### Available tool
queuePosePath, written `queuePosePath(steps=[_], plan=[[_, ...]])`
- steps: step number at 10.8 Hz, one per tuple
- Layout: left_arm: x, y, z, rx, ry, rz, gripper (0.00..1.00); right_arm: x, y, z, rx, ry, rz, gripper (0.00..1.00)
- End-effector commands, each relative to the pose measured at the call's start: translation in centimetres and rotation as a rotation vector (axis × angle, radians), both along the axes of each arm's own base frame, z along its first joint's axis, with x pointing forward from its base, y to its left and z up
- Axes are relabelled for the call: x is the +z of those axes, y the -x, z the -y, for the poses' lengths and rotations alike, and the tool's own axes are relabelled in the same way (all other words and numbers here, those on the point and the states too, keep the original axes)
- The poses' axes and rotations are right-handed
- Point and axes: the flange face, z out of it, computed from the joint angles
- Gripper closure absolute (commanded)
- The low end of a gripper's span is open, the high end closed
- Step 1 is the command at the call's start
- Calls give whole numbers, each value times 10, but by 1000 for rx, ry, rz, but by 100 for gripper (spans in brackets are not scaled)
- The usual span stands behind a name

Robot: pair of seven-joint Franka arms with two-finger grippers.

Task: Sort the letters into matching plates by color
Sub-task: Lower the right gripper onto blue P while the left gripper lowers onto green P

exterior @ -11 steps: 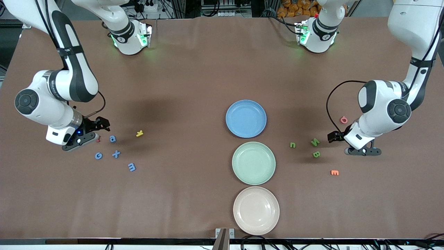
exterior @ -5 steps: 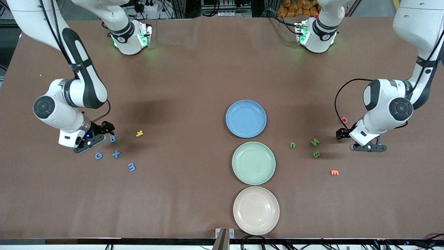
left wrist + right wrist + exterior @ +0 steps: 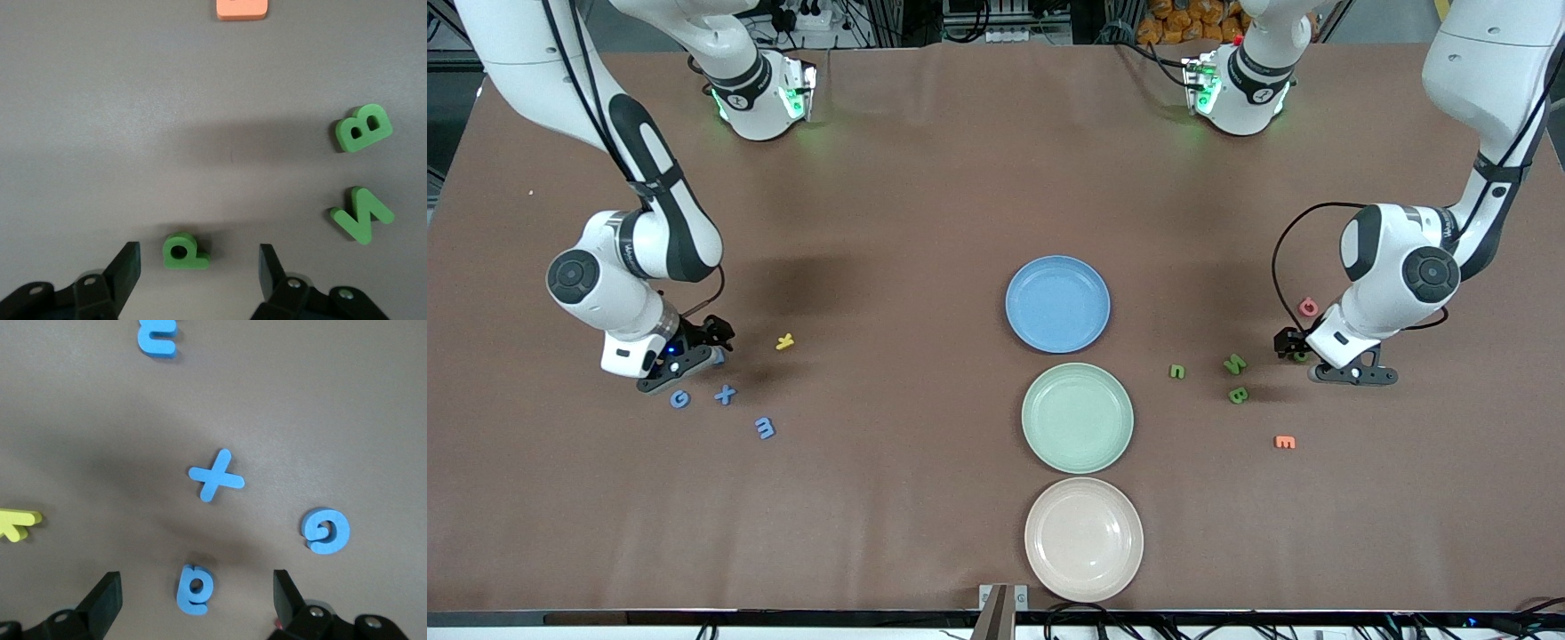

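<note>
A blue plate (image 3: 1057, 304) and a green plate (image 3: 1077, 418) lie mid-table. Toward the right arm's end lie blue letters G (image 3: 679, 399), X (image 3: 725, 395) and E (image 3: 765, 428). A fourth blue letter, a small "a" (image 3: 195, 589), lies on the table between the fingers of my open right gripper (image 3: 713, 345) (image 3: 197, 599), untouched. Toward the left arm's end lie green letters n (image 3: 1177, 372), N (image 3: 1234, 364) and B (image 3: 1238, 396). A green P (image 3: 183, 252) lies between the fingers of my open left gripper (image 3: 1291, 347) (image 3: 199, 268), clear of both.
A beige plate (image 3: 1083, 539) sits nearest the front camera. A yellow letter (image 3: 784, 341) lies beside the right gripper. A pink letter (image 3: 1308, 308) and an orange letter (image 3: 1285, 442) lie near the left gripper.
The right gripper has slid toward the table's middle, ending over the blue "a". The left hand has shifted a little around the green P.
</note>
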Motion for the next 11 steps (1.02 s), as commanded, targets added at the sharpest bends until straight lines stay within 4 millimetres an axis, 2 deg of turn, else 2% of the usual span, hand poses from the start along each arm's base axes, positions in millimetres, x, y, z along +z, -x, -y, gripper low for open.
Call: queuePosePath(steps=[1, 3, 6, 10, 11], plan=[[-13, 5, -3, -19, 4, 28, 21, -12, 9, -2, 21, 1, 26, 0], [-18, 7, -6, -16, 10, 32, 21, -15, 13, 0, 23, 4, 23, 0], [-21, 9, -26, -28, -13, 30, 22, -19, 15, 6, 27, 14, 22, 0], [-26, 12, -25, -9, -6, 33, 25, -32, 16, 11, 21, 17, 19, 0], [-27, 12, -24, -11, -5, 31, 25, -33, 16, 12, 20, 17, 18, 5]])
